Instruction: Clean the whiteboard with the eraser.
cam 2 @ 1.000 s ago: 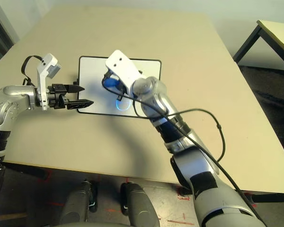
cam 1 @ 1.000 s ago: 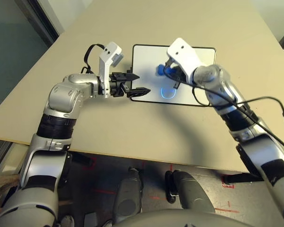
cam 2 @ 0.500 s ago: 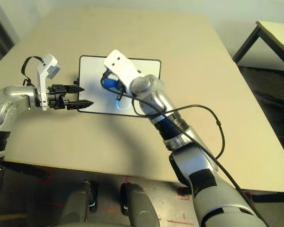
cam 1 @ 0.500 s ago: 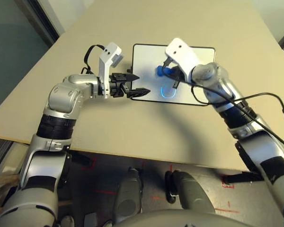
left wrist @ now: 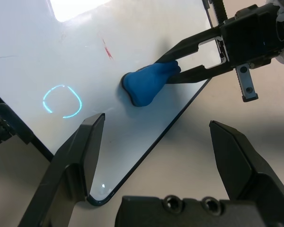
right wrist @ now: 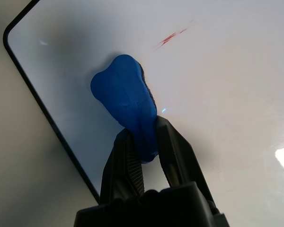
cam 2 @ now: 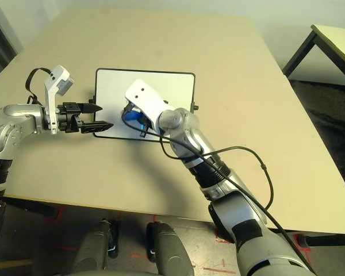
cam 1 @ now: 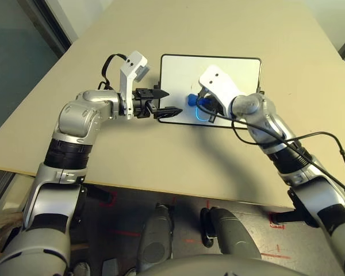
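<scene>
Where gripped, eraser [right wrist: 125, 101] end hidden (fingers [right wrist: 173, 151]).

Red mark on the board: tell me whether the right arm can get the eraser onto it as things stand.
Probably yes. The eraser, pinched in the right tool, rests on the board close to the red mark, with bare white surface between them.

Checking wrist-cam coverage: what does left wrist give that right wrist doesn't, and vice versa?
Left wrist alone: the left gripper, fingers spread with nothing between them, straddling the whiteboard's rounded corner, a faint blue ring of light on the board, and the right gripper from the side.

Right wrist alone: a close look along the fingers clamped on the eraser's narrow end, and the board's edge against the table.

Both: the blue eraser on the white surface near its edge, and one short red mark left beyond it.
</scene>
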You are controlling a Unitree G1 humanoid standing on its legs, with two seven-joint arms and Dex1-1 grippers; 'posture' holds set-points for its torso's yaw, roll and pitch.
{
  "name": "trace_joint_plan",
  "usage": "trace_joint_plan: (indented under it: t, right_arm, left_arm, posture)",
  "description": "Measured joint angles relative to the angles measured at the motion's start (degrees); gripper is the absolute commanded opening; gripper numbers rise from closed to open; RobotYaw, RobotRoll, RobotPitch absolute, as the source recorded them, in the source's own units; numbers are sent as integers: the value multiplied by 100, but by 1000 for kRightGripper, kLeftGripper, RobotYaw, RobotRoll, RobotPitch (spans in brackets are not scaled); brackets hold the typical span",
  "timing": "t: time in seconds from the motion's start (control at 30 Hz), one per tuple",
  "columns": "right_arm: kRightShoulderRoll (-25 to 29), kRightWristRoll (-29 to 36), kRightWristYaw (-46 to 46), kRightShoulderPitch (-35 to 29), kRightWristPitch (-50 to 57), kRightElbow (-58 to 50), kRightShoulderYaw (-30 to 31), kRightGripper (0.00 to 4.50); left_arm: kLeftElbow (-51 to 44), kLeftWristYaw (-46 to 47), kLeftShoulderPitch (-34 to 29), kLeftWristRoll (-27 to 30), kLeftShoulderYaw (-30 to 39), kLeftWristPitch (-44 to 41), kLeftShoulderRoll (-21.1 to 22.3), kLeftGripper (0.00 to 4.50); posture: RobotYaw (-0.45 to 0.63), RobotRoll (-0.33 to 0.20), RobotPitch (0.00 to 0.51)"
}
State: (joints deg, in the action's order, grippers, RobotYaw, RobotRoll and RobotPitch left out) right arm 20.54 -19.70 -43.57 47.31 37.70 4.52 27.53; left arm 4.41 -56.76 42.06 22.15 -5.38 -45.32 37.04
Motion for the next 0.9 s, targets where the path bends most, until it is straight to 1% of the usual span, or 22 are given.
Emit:
trace_joint_plan:
  t: [0.17, 0.27, 0.33, 0.4, 0.47, 0.53, 0.67, 0.73, 0.83, 0.9]
  right_arm:
    - [-214, 17, 136, 633, -168, 732, -34, 565]
    - [-267, 61, 405, 1088, -442, 1349, -283, 565]
    - [-294, 71, 540, 1268, -570, 1608, -412, 565]
    - [-310, 72, 579, 1291, -650, 1671, -433, 565]
    - [-313, 60, 584, 1192, -649, 1578, -433, 565]
    - [-256, 47, 529, 831, -600, 1175, -406, 565]
    - [-91, -24, 264, 10, -370, 238, -153, 565]
    - [6, -57, 130, -271, -248, -79, -29, 565]
    - [34, -60, 66, -282, -165, -114, 14, 565]
    - [-24, -51, 72, -10, -164, 191, 12, 564]
  left_arm:
    - [0, 0, 1, 2, -1, -1, -7, 4500]
    - [3, 2, 1, 0, -1, 1, -9, 4500]
    - [5, 2, 1, -1, -1, 1, -10, 4500]
    - [14, 2, 1, -2, -1, 3, -11, 4500]
    - [21, 2, 4, -3, -2, 4, -17, 4500]
    - [24, 4, 7, -6, -1, 6, -14, 4500]
    - [25, 1, 13, -7, -1, 8, -12, 4500]
    - [25, -1, 15, -9, -1, 8, -8, 4500]
    - [29, -6, 33, -11, -1, 10, -7, 4500]
    - [38, -9, 44, -13, -3, 16, -10, 4500]
  posture:
    - [0, 0, 142]
    - [1, 0, 138]
    - [0, 0, 137]
    - [4, 0, 134]
    - [5, 0, 133]
    - [5, 0, 131]
    - [2, 0, 130]
    - [-3, 0, 130]
    - [-10, 0, 131]
    - [-11, 0, 131]
